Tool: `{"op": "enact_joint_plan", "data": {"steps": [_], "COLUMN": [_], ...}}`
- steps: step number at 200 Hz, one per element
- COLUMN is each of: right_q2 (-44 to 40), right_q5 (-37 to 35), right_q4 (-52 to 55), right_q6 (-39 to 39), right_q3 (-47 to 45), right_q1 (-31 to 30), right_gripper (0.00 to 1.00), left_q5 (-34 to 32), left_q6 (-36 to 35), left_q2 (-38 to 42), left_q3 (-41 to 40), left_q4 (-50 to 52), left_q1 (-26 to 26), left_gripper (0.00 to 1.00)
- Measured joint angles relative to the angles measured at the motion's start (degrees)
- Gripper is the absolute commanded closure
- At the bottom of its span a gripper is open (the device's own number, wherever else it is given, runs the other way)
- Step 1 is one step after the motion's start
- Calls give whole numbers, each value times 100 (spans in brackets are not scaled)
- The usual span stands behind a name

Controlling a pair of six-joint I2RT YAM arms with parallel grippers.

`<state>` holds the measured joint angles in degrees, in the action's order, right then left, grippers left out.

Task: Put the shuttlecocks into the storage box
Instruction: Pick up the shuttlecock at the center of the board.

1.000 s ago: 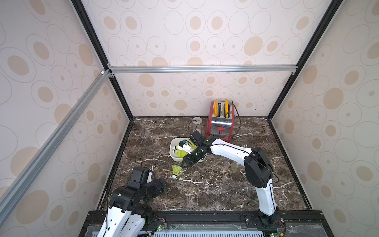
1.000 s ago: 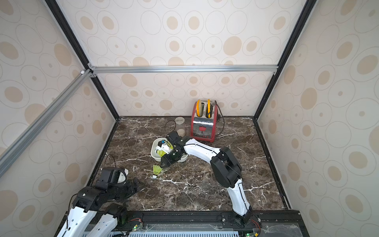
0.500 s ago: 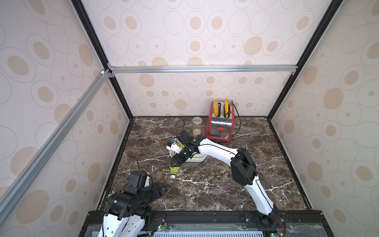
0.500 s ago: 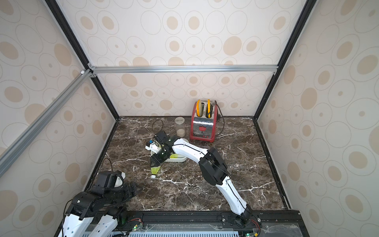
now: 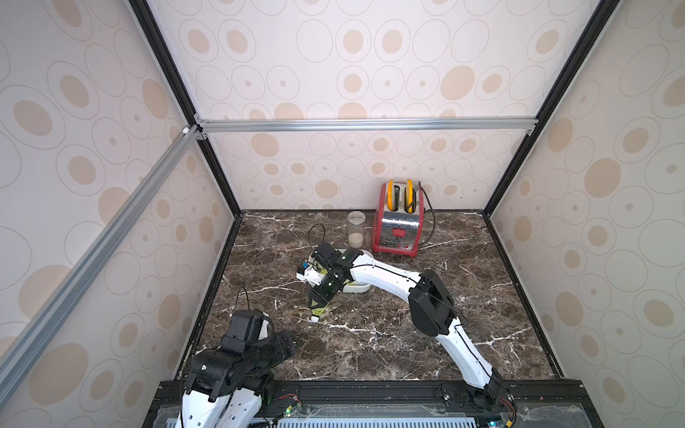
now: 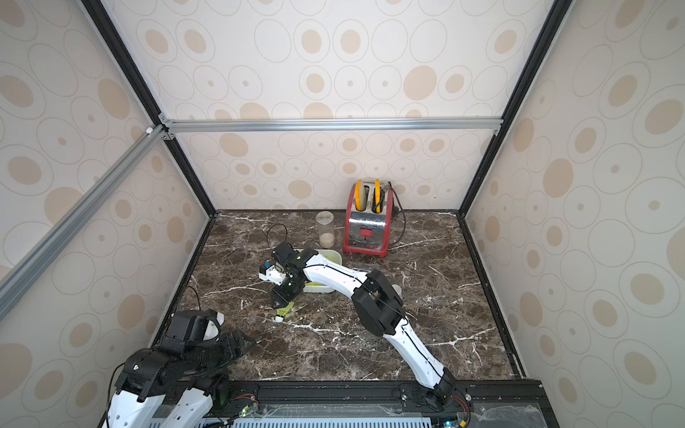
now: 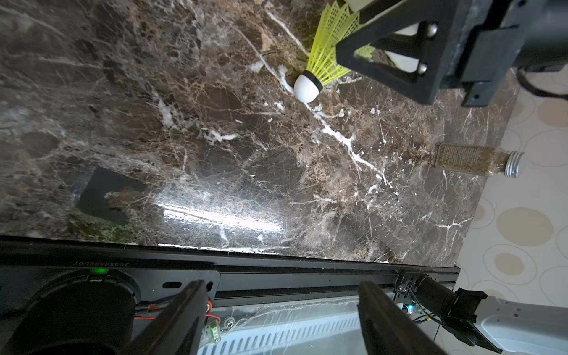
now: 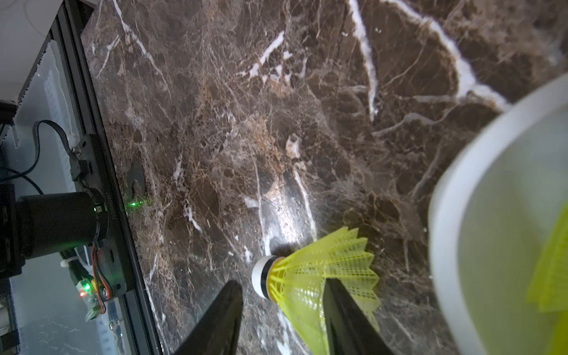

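Note:
One neon yellow-green shuttlecock (image 5: 318, 310) (image 6: 283, 312) (image 7: 325, 58) (image 8: 307, 276) lies on the marble just in front of the white storage box (image 5: 362, 287) (image 6: 335, 255) (image 8: 445, 215). My right gripper (image 5: 317, 301) (image 6: 280, 298) (image 8: 281, 310) is down over it, open, with its jaws on either side of the skirt. One finger overlaps the skirt and the other stands apart from the white tip. More yellow-green shuttlecocks (image 8: 550, 276) lie inside the box. My left gripper (image 7: 282, 307) (image 5: 287, 342) rests open and empty at the front left.
A red toaster (image 5: 398, 226) and a clear jar (image 5: 356, 229) stand at the back, behind the box. A small spice jar (image 7: 473, 159) stands right of centre, beside the right arm. The black front rail (image 7: 276, 261) borders the table. The right arm (image 5: 389, 278) crosses over the box.
My right gripper has swung from over the box to the shuttlecock on the table and lowered around it, with its jaws narrowing. The left arm has shifted slightly at the front left.

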<state>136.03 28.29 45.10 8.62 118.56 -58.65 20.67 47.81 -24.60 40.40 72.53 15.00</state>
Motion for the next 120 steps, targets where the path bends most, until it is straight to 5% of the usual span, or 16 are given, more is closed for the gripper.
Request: {"op": "enact_joint_plan", "data": {"steps": [54,92,120], "right_q2": [0,-2,-155], "right_q5": [24,127,188], "right_q4": [79,55,-85], "right_q6": [-35,35,76], "right_q3": [-184,-275,-509], "right_q1": [7,7,7], "right_gripper": [71,100,100], "left_q5": [240,326,354], "left_q6": [-57,-52,-46], "left_q2": [284,437,461], "left_q3": [-2,-44,-96], "left_q4": [-9,-52,-114], "left_q1": [0,0,0], "left_gripper": [20,20,20]}}
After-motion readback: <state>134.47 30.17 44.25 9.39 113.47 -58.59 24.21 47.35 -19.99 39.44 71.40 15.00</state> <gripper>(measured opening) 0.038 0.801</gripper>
